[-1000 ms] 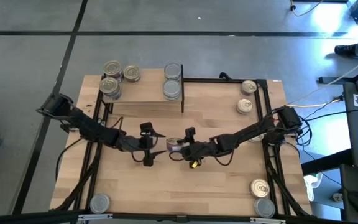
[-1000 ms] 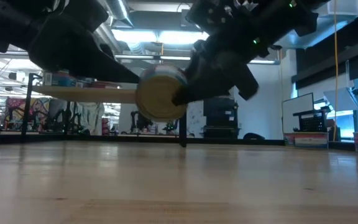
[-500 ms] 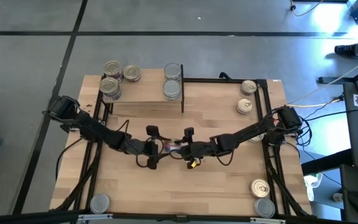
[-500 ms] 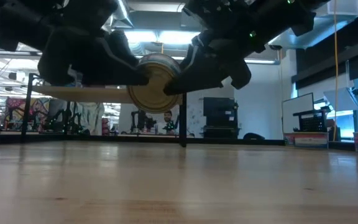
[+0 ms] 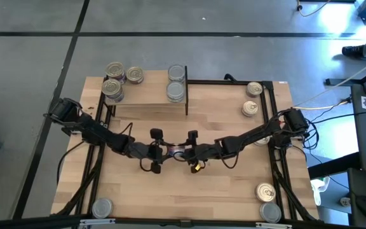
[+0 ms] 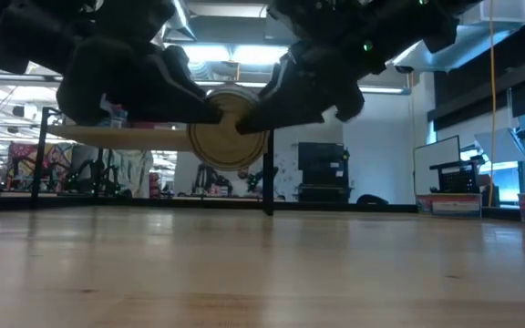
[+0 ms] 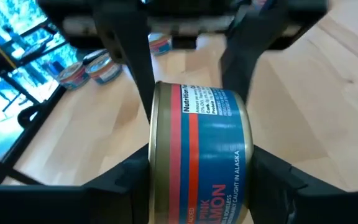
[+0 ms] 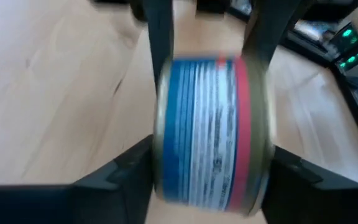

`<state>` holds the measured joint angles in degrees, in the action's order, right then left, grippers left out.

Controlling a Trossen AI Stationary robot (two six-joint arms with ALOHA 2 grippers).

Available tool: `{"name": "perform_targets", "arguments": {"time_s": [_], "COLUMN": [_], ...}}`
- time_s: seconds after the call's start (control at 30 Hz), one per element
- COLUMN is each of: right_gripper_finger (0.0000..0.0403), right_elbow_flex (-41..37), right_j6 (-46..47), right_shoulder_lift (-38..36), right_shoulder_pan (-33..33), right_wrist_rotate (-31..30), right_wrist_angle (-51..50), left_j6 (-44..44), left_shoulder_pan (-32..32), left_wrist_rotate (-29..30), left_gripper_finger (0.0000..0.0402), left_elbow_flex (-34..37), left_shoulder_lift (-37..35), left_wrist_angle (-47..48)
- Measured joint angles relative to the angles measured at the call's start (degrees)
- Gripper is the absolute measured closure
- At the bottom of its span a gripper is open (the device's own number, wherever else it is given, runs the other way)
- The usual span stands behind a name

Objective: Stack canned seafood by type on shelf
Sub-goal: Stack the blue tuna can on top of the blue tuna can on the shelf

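Salmon tin (image 7: 201,149), blue and red label, is hanging above mid-table, clear of the wood, between both grippers. We are seeing the left gripper (image 5: 159,151) pressing its fingers (image 7: 126,180) against the tin's two flat ends. The right gripper (image 5: 191,151) is meeting it from the opposite side; we cannot tell whether its jaws are clamping. Other tins are sitting stacked on the shelf (image 5: 146,100).

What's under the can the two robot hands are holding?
Only bare table. The can hangs in the air between the left gripper and right gripper.
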<state>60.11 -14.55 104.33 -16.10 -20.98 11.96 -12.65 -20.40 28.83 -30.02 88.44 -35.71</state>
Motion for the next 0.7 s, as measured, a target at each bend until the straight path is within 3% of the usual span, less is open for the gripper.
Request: {"name": "perform_targets", "arguments": {"time_s": [0.07, 0.2, 0.43, 0.7], "right_gripper_finger": [0.0142, 0.0106, 0.009, 0.0089], "right_elbow_flex": [0.07, 0.01, -2.85, -15.97], "right_j6": [0.22, 1.69, 12.8, 20.08], "right_shoulder_lift": [-0.32, -5.1, -14.92, -17.15], "right_shoulder_pan": [-0.29, -2.56, -7.5, -8.67], "right_wrist_rotate": [-0.52, -4.09, -5.41, -6.47], "right_wrist_angle": [-0.54, -11.13, -29.73, -19.41], "left_j6": [0.48, 1.04, 4.88, 11.1], "left_shoulder_pan": [0.03, -0.36, -0.9, 0.7], "left_wrist_rotate": [0.67, 2.78, 9.9, 19.81], "left_gripper_finger": [0.0214, 0.0214, 0.0214, 0.0214], "left_elbow_flex": [0.02, -1.22, -12.01, -30.25], "left_shoulder_lift": [-0.13, -2.49, -8.05, -8.68], "left_wrist_angle": [0.38, 4.81, 30.87, 64.34]}}
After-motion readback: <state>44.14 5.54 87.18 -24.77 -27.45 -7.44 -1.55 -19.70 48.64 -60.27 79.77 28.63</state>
